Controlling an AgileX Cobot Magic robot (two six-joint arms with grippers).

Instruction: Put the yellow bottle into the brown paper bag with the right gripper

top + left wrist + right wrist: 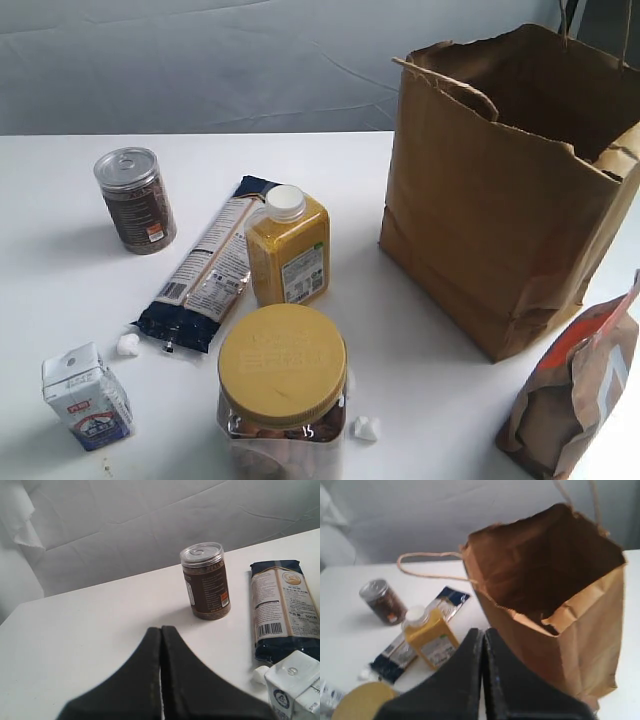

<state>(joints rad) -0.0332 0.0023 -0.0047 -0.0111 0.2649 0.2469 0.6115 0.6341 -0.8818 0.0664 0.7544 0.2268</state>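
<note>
Bottles and packets fill the exterior view, which shows neither arm. It alone takes in the printed pouch (575, 395) at the bench's (60, 290) near right corner and the whole yellow-lidded jar (283, 365) by the near edge.

The yellow bottle (288, 250) stands upright about mid-bench, just beside the pasta packet (205, 265) and apart from the brown paper bag (500, 190), which stands open toward the right edge. The right wrist view looks into the bag's mouth. In it the right gripper (483, 675) hangs above the bench, aimed between bottle and bag, jaws pressed together on nothing.

The left wrist view misses both. The left gripper (161, 675), jaws likewise closed and empty, points toward the can (206, 580), with the milk carton (295, 680) near.
</note>
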